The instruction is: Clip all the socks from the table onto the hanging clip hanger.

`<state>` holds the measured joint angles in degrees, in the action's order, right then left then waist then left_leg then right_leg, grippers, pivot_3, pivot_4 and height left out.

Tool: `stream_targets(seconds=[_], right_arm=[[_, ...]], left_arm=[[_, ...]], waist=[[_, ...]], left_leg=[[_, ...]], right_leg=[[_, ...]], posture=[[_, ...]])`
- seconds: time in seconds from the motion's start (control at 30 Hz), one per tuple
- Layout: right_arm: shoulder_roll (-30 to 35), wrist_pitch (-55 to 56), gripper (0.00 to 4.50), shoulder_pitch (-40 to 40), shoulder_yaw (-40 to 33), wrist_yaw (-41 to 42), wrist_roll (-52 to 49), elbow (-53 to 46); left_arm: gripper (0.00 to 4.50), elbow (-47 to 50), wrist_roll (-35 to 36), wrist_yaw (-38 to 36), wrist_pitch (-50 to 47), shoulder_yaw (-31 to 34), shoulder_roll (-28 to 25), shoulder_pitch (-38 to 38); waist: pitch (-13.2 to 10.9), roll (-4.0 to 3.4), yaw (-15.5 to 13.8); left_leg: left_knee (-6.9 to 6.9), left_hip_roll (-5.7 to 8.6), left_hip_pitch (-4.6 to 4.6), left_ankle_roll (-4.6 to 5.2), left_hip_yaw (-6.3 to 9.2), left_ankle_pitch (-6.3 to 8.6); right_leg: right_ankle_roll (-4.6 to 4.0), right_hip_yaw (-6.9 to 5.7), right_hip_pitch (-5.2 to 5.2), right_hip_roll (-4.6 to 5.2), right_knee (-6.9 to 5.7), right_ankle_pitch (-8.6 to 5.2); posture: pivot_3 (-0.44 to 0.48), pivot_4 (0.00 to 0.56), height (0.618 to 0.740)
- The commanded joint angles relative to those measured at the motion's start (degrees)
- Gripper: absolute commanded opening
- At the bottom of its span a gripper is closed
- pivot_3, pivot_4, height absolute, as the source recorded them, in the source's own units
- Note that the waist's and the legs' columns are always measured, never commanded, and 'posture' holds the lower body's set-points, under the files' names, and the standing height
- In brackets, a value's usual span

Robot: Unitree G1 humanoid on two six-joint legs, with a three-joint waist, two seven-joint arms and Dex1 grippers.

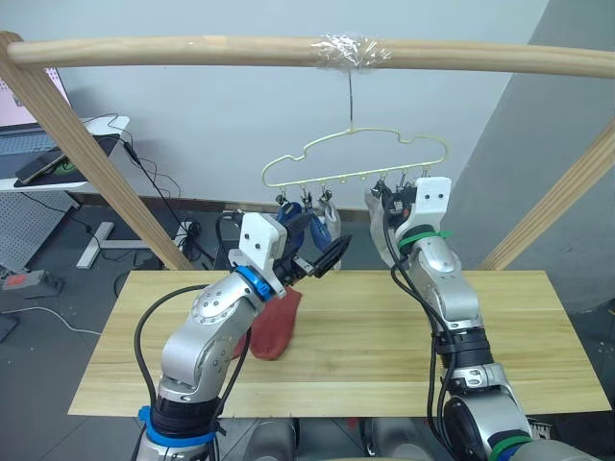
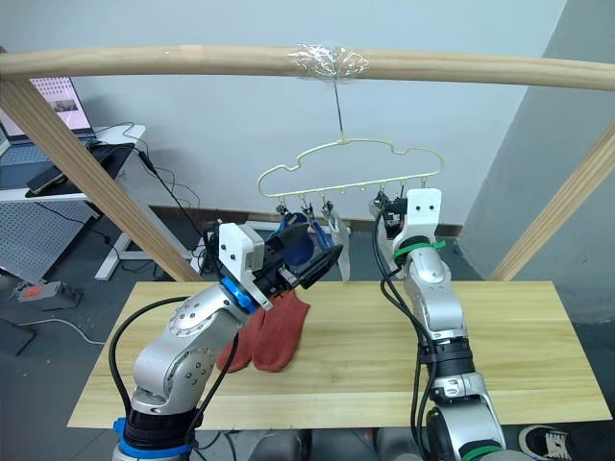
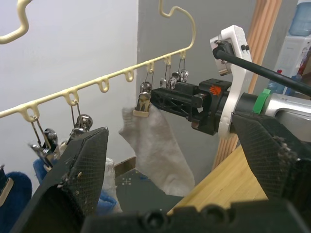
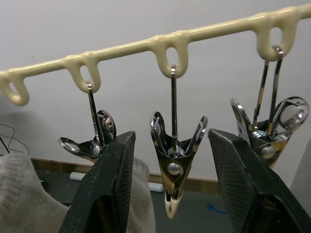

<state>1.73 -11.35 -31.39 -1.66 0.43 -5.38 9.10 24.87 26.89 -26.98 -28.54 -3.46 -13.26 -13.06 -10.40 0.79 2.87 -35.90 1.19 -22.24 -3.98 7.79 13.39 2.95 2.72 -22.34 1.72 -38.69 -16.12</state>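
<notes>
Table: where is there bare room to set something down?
The table is bare right of the right arm, to its right edge, and along the near edge. It is crowded left of middle, where the rust-red socks lie under the left gripper.

This is looking like a lab or office workroom set up for robot trials, not a home. A pale wooden pole frame (image 1: 288, 50) is standing over a plank table (image 1: 538, 336), with tape (image 1: 354, 50) holding a hanger hook at its top bar. At the far left a white height-adjustable desk (image 1: 86, 134) is carrying a monitor (image 2: 53, 104) and gear, black cables (image 1: 159, 187) are trailing across the grey floor (image 1: 58, 288), and plain grey walls (image 1: 192, 125) are closing the far side.
</notes>
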Motion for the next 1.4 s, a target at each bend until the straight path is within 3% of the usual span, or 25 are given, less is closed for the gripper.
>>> stream_targets(seconds=[0.03,0.13,0.6,0.7,0.83,1.4], right_arm=[[-0.8,0.6,1.83,-1.7,0.0,0.1,-0.3,-2.3],[-1.1,0.4,0.84,-1.3,0.2,0.0,0.0,-2.3],[-0.6,0.4,0.84,-1.7,0.0,-0.4,0.3,-1.7],[-0.6,0.5,1.5,-1.7,0.0,-0.5,0.3,-1.7],[-0.6,0.6,2.89,-2.3,-0.1,-0.6,0.3,-1.3],[-1.3,0.9,2.89,-3.8,-0.3,-0.4,-0.4,0.1]], left_arm=[[4.5,1.8,0.5,-0.1,0.8,-0.1,0.1,-0.6],[4.5,2.1,0.6,0.0,0.7,-0.1,0.0,-0.5],[4.5,1.8,0.4,0.1,1.0,-0.1,0.2,-0.4],[4.5,2.0,0.4,0.3,1.0,-0.2,0.3,-0.3],[4.5,1.9,0.3,0.4,1.1,-0.3,0.4,-0.3],[4.5,2.4,0.5,0.8,0.8,-0.5,0.7,-0.1]], waist=[[0.0,0.0,0.0],[0.0,0.0,0.0],[0.0,-0.01,0.0],[0.0,-0.01,0.0],[0.0,-0.01,0.0],[0.0,-0.01,0.0]], left_leg=[[0.0,0.0,0.01,0.0,-0.01,0.0],[0.0,0.0,0.02,0.0,0.0,0.0],[-0.01,0.0,0.04,0.0,0.0,0.0],[-0.01,0.0,0.04,0.0,-0.01,0.0],[-0.01,0.0,0.05,0.0,-0.01,0.0],[-0.02,0.0,0.09,0.0,-0.02,0.0]], right_leg=[[0.0,0.0,0.0,0.0,-0.01,0.0],[0.0,0.0,0.0,0.0,-0.03,0.0],[0.0,0.0,0.0,0.0,-0.06,0.0],[0.0,0.01,0.0,0.0,-0.07,0.0],[-0.01,0.01,0.0,0.0,-0.09,0.0],[-0.01,0.01,0.0,0.0,-0.15,0.0]], posture=[[0.004,0.12,0.74],[0.004,0.12,0.74],[0.007,0.113,0.74],[0.01,0.116,0.74],[0.011,0.118,0.74],[0.015,0.122,0.74]])
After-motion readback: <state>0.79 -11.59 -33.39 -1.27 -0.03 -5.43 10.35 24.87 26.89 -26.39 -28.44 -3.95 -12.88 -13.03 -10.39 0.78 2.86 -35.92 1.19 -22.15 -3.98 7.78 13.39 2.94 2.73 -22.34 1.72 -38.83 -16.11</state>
